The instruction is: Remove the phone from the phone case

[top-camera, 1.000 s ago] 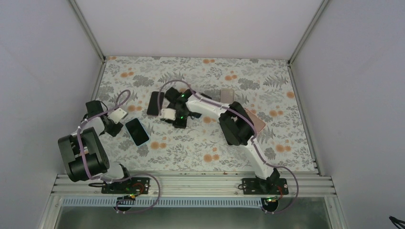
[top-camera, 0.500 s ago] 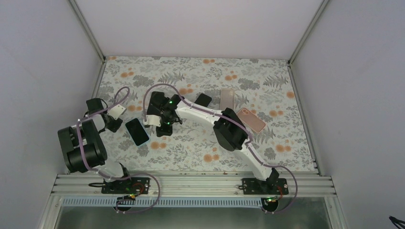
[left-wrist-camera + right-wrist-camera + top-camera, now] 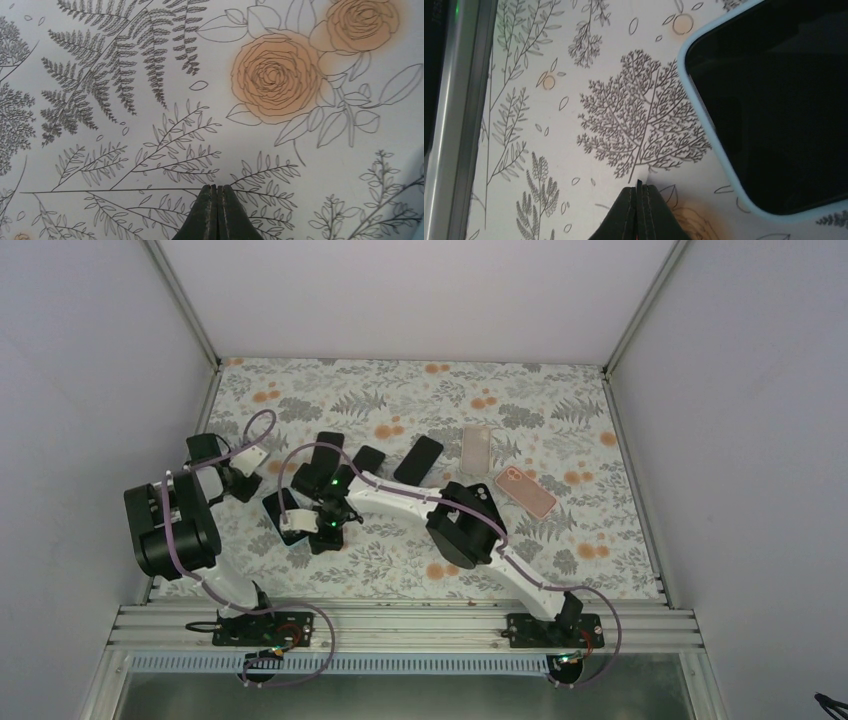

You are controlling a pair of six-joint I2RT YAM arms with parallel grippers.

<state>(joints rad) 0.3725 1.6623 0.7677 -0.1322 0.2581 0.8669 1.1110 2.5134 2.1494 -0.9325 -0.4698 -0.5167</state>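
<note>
A phone (image 3: 275, 508) with a dark screen lies face up in a light-blue phone case (image 3: 704, 117) at the left of the table. In the right wrist view the phone (image 3: 774, 95) fills the upper right, its case corner close to my fingertips. My right gripper (image 3: 318, 538) (image 3: 639, 188) hovers just beside it, shut and empty, not touching the case. My left gripper (image 3: 238, 483) (image 3: 218, 188) is shut over bare floral cloth to the left of the phone, holding nothing.
Three black phones (image 3: 325, 453) (image 3: 368, 460) (image 3: 418, 458), a clear case (image 3: 476, 450) and a pink case (image 3: 524, 490) lie in a row across the middle. An aluminium rail (image 3: 464, 125) runs along the left of the right wrist view. The right arm (image 3: 400, 495) stretches over the table.
The right arm swung left and toward the near edge, from over the black phones to beside the blue-cased phone. The left gripper drew back slightly, away from the phone. Both stayed shut.
</note>
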